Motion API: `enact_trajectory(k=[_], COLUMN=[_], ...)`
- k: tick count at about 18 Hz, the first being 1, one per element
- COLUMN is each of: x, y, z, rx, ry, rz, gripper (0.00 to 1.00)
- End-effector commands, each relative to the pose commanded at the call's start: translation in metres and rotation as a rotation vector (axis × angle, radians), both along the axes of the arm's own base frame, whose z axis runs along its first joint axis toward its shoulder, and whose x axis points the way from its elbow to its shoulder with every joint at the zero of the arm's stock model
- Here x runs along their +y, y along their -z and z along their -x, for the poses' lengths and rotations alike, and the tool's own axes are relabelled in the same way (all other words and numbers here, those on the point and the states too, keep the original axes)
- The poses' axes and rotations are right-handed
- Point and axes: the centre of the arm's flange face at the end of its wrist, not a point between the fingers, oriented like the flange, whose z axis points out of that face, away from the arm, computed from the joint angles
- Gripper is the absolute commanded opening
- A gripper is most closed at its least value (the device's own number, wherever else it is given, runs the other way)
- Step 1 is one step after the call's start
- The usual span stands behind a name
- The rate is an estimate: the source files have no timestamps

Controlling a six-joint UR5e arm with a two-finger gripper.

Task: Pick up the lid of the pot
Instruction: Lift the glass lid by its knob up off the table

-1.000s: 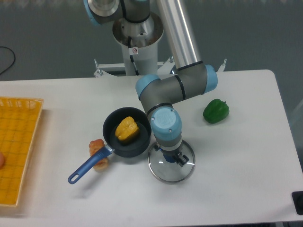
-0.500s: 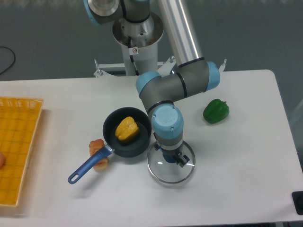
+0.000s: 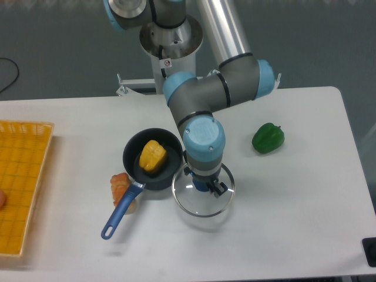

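End effector (image 3: 205, 181) grips the pot lid (image 3: 202, 204) by its blue knob (image 3: 201, 185), just beside the black pan (image 3: 170, 144).
It pinches there likely because the lid's broad, thin rim offers no easy hold.

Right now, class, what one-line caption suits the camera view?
A gripper holds a glass lid by its blue knob, near a black pan containing a yellow pepper.

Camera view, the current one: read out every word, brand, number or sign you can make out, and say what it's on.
Readable text: none.
Arm: it bears a small pale mark, too small to read.
Pot lid: no lettering that I can make out.
Pan: no lettering that I can make out.
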Motion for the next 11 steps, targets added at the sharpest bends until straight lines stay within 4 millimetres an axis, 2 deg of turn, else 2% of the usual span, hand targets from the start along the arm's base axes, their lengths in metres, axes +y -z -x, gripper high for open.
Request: enact_trajectory(k=[11], x=[-0.0027], y=[0.0015], z=[0.0035], rx=[0.001], ry=[0.008], rz=[0.004], gripper=[0.58])
